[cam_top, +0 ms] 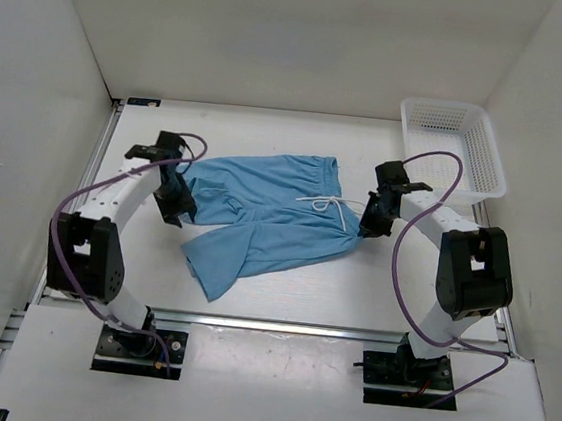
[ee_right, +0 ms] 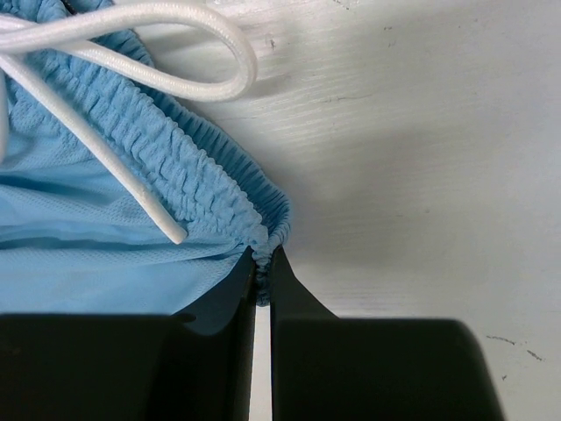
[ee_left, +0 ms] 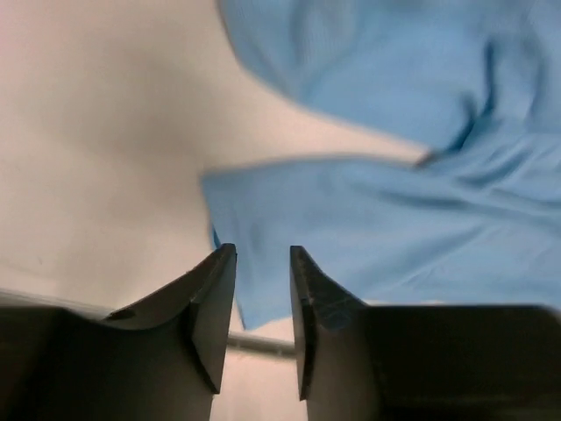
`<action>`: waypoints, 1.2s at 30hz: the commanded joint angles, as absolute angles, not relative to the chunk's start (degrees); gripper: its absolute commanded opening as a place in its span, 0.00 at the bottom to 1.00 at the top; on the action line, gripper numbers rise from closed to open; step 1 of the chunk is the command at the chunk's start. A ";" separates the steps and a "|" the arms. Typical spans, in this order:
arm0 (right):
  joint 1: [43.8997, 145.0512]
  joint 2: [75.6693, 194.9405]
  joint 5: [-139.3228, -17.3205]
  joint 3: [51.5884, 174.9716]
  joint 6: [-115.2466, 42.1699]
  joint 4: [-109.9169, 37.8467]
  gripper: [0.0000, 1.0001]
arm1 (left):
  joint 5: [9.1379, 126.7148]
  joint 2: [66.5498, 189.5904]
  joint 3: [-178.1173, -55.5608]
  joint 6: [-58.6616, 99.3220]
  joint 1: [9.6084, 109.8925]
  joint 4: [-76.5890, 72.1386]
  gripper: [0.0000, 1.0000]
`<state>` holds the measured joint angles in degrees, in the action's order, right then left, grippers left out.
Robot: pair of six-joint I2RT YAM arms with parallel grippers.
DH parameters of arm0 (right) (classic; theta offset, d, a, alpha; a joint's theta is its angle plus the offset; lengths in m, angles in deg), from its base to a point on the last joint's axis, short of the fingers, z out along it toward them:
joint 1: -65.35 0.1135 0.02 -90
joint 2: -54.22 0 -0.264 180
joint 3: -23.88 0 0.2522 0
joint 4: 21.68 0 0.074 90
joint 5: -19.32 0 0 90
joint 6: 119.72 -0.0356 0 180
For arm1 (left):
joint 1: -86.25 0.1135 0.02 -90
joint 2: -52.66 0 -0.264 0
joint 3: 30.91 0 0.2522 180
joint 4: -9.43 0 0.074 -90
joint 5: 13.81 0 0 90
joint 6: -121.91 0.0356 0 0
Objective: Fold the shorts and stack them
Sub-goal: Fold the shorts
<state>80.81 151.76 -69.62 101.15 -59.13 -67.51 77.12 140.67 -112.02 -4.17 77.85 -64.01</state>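
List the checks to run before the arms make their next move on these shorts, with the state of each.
1. Right gripper has the waistband corner of the shorts: ok, fingers closed on it.
2. Left gripper has a leg hem: not ok, it is open and the hem lies under the fingers, not pinched.
3. Drawstring out of the right grip: ok, it lies loose on the waistband beside the fingers.
4. Shorts spread flat on the table: not ok, the near leg lies skewed and creased.
5. Basket apart from the cloth: ok, it sits in the far right corner.
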 commanded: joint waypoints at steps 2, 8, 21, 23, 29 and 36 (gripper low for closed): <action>80.64 149.76 -68.83 100.05 -58.20 -65.94 0.00 | 72.58 141.96 -118.49 -0.43 85.10 -61.19 0.30; 80.64 149.15 -69.89 100.05 -58.20 -65.94 0.00 | 72.06 134.25 -113.69 -3.41 75.63 -62.34 0.17; 80.64 149.67 -71.21 100.05 -57.67 -65.41 0.00 | 66.26 115.77 -82.29 -26.63 65.24 -53.29 0.81; 80.64 149.67 -71.21 100.05 -57.67 -65.41 0.00 | 64.60 117.08 -81.06 -27.50 64.72 -50.83 0.74; 80.64 149.67 -70.68 99.43 -57.67 -65.41 0.00 | 65.11 123.67 -79.65 -27.50 62.79 -47.66 0.56; 80.64 149.67 -70.68 99.43 -57.67 -65.41 0.00 | 66.78 127.99 -85.18 -21.53 62.26 -47.30 0.10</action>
